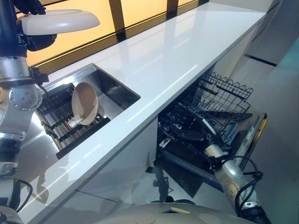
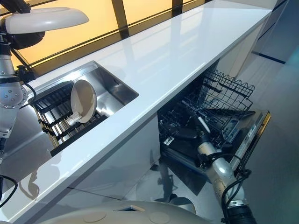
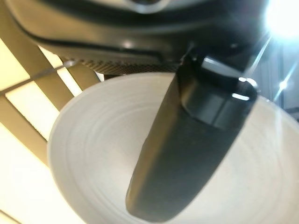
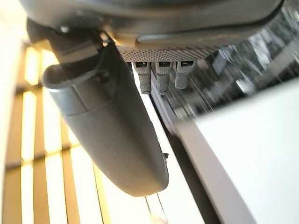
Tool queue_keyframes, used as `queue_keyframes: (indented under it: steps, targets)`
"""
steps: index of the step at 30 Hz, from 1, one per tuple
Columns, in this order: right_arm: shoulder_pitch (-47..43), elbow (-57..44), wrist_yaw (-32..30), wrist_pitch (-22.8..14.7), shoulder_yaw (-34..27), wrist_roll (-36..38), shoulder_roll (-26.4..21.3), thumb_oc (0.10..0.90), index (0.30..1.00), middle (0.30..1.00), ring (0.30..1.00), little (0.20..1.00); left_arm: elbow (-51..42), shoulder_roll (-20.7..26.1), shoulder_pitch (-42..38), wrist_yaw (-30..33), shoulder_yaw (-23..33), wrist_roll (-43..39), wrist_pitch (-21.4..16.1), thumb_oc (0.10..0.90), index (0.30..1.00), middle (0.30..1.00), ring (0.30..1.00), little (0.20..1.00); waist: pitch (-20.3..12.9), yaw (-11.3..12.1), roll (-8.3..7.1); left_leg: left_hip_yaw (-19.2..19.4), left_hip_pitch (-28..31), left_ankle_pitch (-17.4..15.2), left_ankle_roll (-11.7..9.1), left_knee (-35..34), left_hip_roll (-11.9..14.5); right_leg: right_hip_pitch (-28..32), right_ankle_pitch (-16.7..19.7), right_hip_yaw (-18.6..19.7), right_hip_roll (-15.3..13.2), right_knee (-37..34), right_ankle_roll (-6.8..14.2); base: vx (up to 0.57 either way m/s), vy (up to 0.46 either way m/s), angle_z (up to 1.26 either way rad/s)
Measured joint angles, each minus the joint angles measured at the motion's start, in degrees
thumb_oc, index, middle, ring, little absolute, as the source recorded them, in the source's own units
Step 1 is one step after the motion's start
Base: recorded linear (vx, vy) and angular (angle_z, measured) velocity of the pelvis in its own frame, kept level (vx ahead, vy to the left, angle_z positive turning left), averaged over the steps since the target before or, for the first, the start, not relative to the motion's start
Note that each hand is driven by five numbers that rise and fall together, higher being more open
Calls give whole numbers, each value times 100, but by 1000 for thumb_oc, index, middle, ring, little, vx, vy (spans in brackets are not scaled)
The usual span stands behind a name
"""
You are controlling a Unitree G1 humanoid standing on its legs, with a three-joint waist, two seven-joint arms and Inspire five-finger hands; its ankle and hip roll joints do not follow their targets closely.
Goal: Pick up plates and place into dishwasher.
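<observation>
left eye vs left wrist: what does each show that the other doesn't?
Left eye alone: a second plate standing on edge in the sink rack, the white counter, the open dishwasher with its wire racks, and the right arm reaching down towards it.

Left wrist alone: the left hand's thumb lying across the inside of the held plate.

Both: that pale plate, raised in the left hand near the amber window.

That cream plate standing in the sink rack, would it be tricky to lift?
Probably stiff and breakable: the plate looks like glazed ceramic. Its glossy face suggests it is slippery. Standing on edge in the rack, it may tip if nudged.
</observation>
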Motion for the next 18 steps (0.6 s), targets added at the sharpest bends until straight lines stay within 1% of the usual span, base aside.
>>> queue_keyframes:
  steps: [1, 2, 3, 5, 8, 10, 12, 13, 14, 15, 17, 18]
  targets:
    - [-58, -40, -525, -130, -253, -192, -10, 800, 900, 900, 900, 900, -71, -5, 105, -76, 2, 0, -13, 100, 300, 300, 300, 200, -1, -5, 1, 32, -13, -9, 9, -2, -7, -22, 5, 27, -4, -1, 10, -23, 52, -11]
    - [-102, -48, -804, -207, -335, -347, -25, 800, 900, 900, 900, 900, -124, -7, 165, -99, 1, 0, -1, 100, 300, 300, 300, 200, 0, -5, 3, 52, -17, -7, 11, 6, -13, -38, 15, 38, -6, 0, 19, -22, 55, -14]
    - [-194, -63, -1324, -369, -548, -687, -29, 800, 900, 900, 900, 900, -283, -21, 292, -173, 1, 1, 30, 100, 300, 300, 300, 200, 1, -20, 6, 75, -22, -11, 18, 6, -20, -50, 20, 51, -13, 0, 26, -53, 36, -10]
    - [-336, -195, -2012, -630, -863, -1057, -126, 800, 900, 900, 900, 900, -528, -123, 410, -280, -2, 2, 70, 100, 300, 300, 300, 200, 3, -25, 16, 100, -22, -20, 32, -3, -31, -60, 25, 69, -21, 0, 33, -28, 51, -8]
    - [-808, -289, -2937, -1088, -955, -2059, -516, 800, 900, 900, 900, 900, -816, -226, 409, -417, -5, 0, 87, 100, 300, 300, 300, 200, 8, -30, 42, 155, -49, -23, 36, 1, -28, -122, 50, 157, -16, -1, 53, -8, 28, -14]
    - [-1128, -486, -3317, -1163, -952, -2718, -771, 800, 900, 900, 900, 900, -992, -259, 403, -534, -12, -4, 95, 100, 300, 300, 300, 200, -3, -36, 75, 128, -43, -24, 34, 2, -25, -121, 65, 168, -10, 0, 40, -82, -1, -7]
    - [-1570, -631, -3267, -1206, -955, -3198, -1088, 800, 900, 900, 900, 900, -1164, -283, 385, -655, -16, -19, 96, 100, 300, 300, 300, 200, -4, -30, 109, 124, -38, -24, 34, -11, -24, -117, 66, 167, -10, 0, 42, -53, -6, 1]
    - [-1760, -711, -2989, -1198, -942, -3266, -1302, 800, 900, 900, 900, 900, -1235, -334, 354, -745, -18, -73, 104, 100, 300, 300, 300, 200, -10, -9, 119, 112, -36, -24, 33, -11, -22, -109, 66, 158, -10, 0, 42, -39, -11, 3]
    - [-1827, -745, -2837, -1195, -912, -3280, -1445, 800, 900, 900, 900, 900, -1282, -352, 334, -782, -26, -131, 125, 100, 300, 300, 300, 200, -10, 2, 125, 105, -38, -24, 33, -13, -23, -110, 66, 153, -11, -1, 43, -30, -12, 7]
    - [-1921, -858, -2450, -1189, -860, -3328, -1805, 800, 900, 900, 900, 900, -1387, -365, 264, -875, -54, -208, 196, 100, 300, 300, 300, 200, -9, 36, 127, 70, -49, -22, 32, -17, -24, -109, 65, 126, -13, -1, 43, -30, -12, 10]
    - [-2071, -1107, -1738, -1187, -716, -3379, -2212, 800, 900, 900, 900, 900, -1486, -408, 185, -1005, -62, -375, 206, 100, 300, 300, 300, 200, -8, 113, 125, 31, -64, -16, 25, -17, -19, -108, 64, 85, -12, -1, 43, -43, -17, 11]
    - [-2199, -1152, -1466, -1186, -544, -3395, -2364, 800, 900, 900, 900, 900, -1513, -442, 170, -1053, -62, -407, 207, 100, 300, 300, 300, 200, -7, 124, 123, -5, -72, -12, 25, -16, -21, -102, 63, 57, -13, -1, 42, -42, -16, 12]
